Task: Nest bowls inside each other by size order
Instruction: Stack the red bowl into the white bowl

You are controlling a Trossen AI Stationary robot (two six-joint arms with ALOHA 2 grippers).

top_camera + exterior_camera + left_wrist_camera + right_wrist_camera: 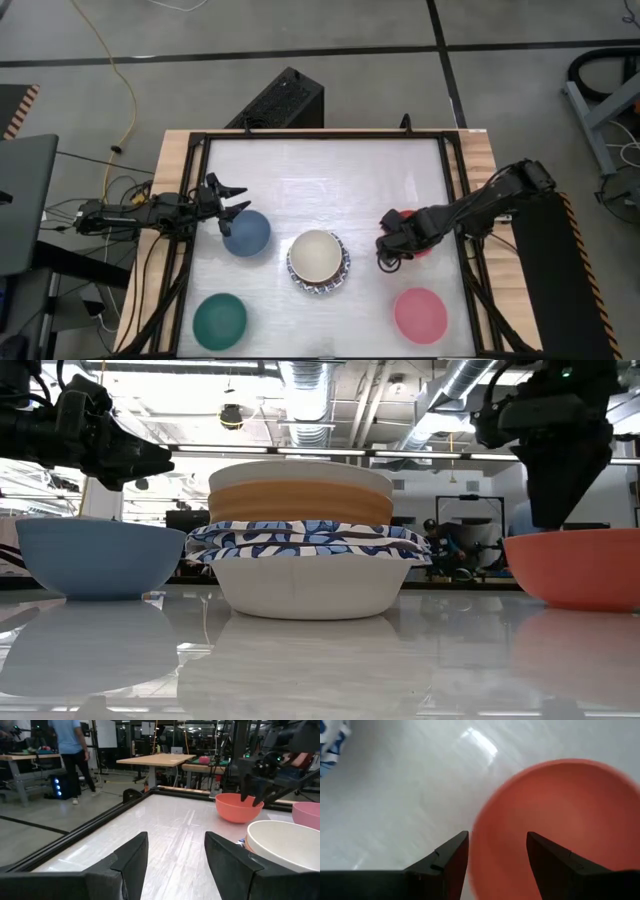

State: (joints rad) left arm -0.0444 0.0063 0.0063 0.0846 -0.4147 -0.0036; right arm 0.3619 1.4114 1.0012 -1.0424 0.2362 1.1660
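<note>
Hovered directly over the near rim of the glossy red round bowl (560,825) at table's three o'clock: right gripper (497,851), part open, empty, rim between its fingers; left gripper (232,201) farther, parted, empty.

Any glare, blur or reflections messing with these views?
High view: soft glare across the white table. Low view: glossy top mirrors the slate-blue bowl and bowl stack; ceiling lights bright behind. Right wrist view: red bowl blurred, glare streak on the table. Left wrist view: sharp, faint sheen.
</note>
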